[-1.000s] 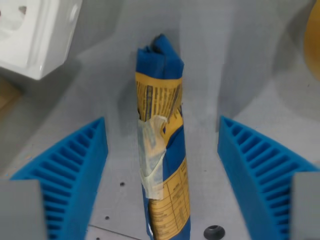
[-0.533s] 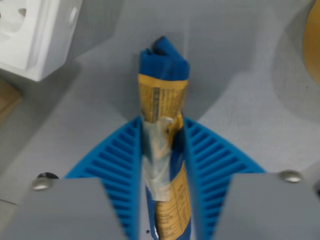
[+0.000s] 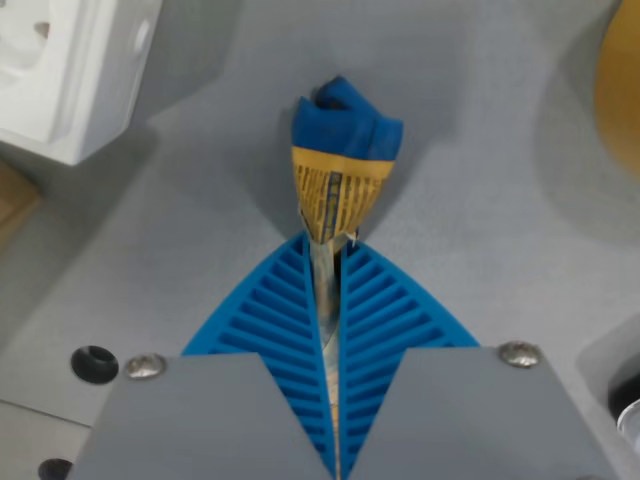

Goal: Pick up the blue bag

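Observation:
The blue bag (image 3: pixel 343 150), blue with a yellow printed label, lies on the grey table and runs away from the camera in the middle of the wrist view. My gripper (image 3: pixel 331 245) is shut on it: the two blue ribbed fingers (image 3: pixel 272 310) squeeze its middle flat between them. Only the crumpled far end of the bag sticks out beyond the fingertips; the near part is hidden between the fingers.
A white box-like object (image 3: pixel 70 70) stands at the wrist view's upper left. A yellow-orange round thing (image 3: pixel 618 80) shows at the right edge. Dark holes (image 3: pixel 94 363) mark the table at the lower left.
The fingers went from wide open on either side of the bag to pressed together on it. The bag is pinched narrow between them.

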`<state>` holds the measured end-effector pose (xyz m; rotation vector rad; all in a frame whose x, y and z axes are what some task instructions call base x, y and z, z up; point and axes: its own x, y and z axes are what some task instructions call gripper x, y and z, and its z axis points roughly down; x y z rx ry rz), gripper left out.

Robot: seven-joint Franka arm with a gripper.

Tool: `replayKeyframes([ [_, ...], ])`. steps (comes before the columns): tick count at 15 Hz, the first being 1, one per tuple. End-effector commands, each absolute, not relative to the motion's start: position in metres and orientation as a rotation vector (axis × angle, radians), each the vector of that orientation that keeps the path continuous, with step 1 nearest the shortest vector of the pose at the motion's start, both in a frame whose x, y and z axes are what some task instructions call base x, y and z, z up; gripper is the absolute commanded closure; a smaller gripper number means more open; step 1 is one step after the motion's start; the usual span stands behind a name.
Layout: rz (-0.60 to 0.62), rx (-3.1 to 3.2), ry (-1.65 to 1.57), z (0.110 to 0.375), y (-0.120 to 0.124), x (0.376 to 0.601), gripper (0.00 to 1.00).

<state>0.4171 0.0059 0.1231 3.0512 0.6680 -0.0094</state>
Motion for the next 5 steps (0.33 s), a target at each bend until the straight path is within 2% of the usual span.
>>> replayKeyframes([
  [1, 0.052, 2.988, 0.679, 0.147, 0.001, 0.403, 1.00],
  [5, 0.051, 2.995, 0.683, 0.167, 0.003, 0.407, 1.00],
])
